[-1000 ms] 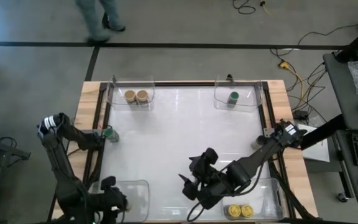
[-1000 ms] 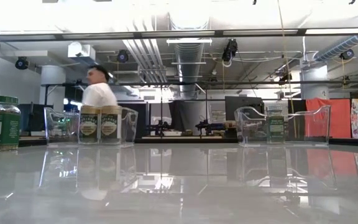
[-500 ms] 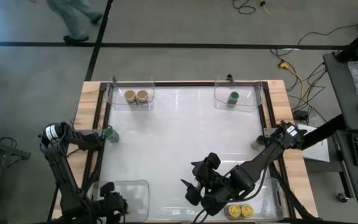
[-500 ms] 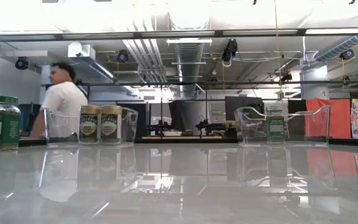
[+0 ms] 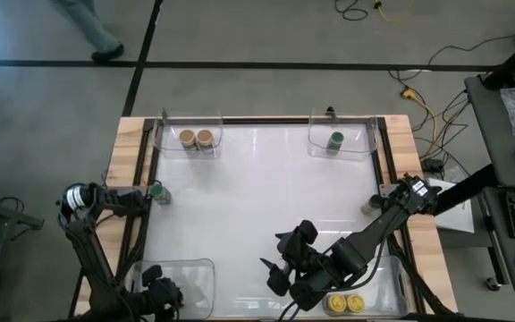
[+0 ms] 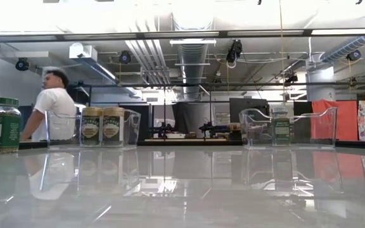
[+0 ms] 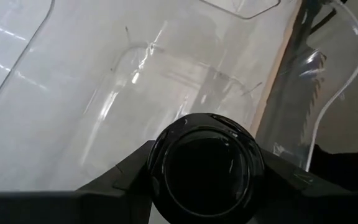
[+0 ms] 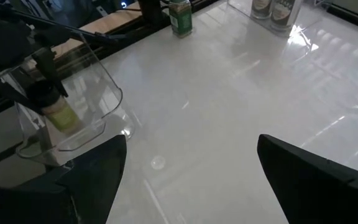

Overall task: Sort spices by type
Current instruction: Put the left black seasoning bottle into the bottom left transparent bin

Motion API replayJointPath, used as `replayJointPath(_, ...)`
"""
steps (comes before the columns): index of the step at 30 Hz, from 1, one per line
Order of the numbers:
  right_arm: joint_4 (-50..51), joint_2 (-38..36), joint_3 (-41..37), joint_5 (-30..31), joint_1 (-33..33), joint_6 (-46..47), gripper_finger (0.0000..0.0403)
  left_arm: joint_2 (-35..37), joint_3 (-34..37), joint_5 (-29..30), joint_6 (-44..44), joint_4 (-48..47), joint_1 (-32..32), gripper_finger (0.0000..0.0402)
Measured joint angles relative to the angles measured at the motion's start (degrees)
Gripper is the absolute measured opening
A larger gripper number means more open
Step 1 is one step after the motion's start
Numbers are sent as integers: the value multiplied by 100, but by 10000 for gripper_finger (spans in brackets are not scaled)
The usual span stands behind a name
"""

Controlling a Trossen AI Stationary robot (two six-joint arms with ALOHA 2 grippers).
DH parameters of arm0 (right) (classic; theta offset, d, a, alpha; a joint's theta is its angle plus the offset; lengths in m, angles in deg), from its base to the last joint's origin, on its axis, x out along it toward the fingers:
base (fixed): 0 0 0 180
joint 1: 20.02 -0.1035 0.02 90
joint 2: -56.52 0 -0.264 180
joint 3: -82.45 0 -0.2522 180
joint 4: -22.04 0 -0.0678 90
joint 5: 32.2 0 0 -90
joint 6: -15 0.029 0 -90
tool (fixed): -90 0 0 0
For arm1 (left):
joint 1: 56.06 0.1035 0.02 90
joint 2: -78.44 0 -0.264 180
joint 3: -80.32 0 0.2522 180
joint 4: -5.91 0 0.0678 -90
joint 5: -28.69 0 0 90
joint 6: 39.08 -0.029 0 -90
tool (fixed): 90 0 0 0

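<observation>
Over the near-left tub (image 5: 184,277), your left gripper (image 7: 205,167) clasps a black-lidded spice jar (image 7: 205,169); lower it upright inside the walls before letting go. Your right gripper (image 8: 191,163), jaws spread and empty, waits near the yellow-lidded jars (image 5: 344,303).

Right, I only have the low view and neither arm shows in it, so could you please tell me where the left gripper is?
Observer: The left gripper is at the clear tub in the table's near left corner, shut on a black-lidded jar.
Operator: Thank you. And the right one?
Observer: The right gripper hangs open over the near middle of the table, holding nothing.
Operator: Where are the yellow jars?
Observer: Both yellow-lidded jars stand side by side in the near right tub, beside the right arm.
</observation>
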Motion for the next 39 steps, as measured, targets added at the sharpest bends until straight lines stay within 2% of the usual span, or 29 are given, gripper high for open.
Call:
replayJointPath(23, -2, 0, -2, 2, -11, 153, 352, -133, 0, -189, 322, -59, -46, 195)
replayJointPath(34, -6, 0, -4, -46, -13, 226, 352, -133, -1, -439, 399, -10, -48, 259)
replayJointPath(39, -4, 0, -4, -104, -13, 210, 352, -126, -198, -401, 253, -94, -48, 276)
